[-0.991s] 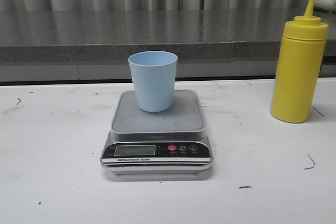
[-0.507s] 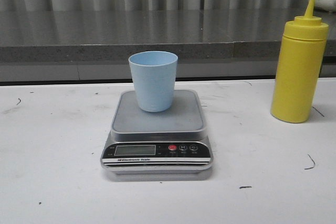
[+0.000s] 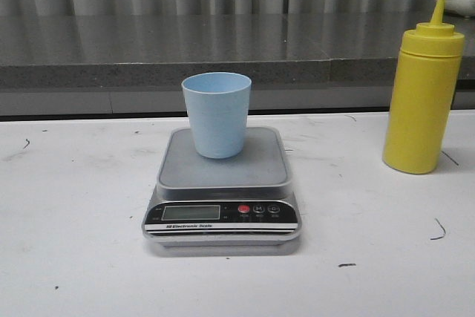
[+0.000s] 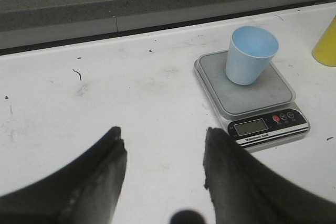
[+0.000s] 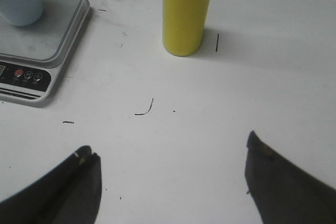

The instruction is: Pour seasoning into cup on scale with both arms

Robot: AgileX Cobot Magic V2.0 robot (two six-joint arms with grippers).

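The seasoning [image 3: 422,94], a tall yellow squeeze bottle with its pointed nozzle up, is standing upright on the white table [image 3: 74,206] at the right side of the front view, well apart from the scale [image 3: 222,187] and close to the table's far edge. Nothing is touching it. The pale blue cup [image 3: 217,113] is sitting upright and open-mouthed on the far half of the scale's steel platform, roughly centred across it, and from the left wrist view it is looking empty inside. The scale is lying flat near the middle of the table with its display, red button and black buttons facing the robot; the digits on the display are too small to read. Neither arm is showing in the front view. In the left wrist view the left gripper [image 4: 164,156] is hovering over bare table, its dark fingers [image 4: 105,166] spread apart and holding nothing, with the scale and cup off to one side ahead of it. In the right wrist view the right gripper [image 5: 170,169] is also hanging with its fingers [image 5: 273,177] wide apart and empty, the yellow bottle standing ahead of it and the scale's corner beside that. A few short dark scuff marks [image 3: 438,231] are dotting the tabletop, and a grey ledge [image 3: 148,50] is running behind the table
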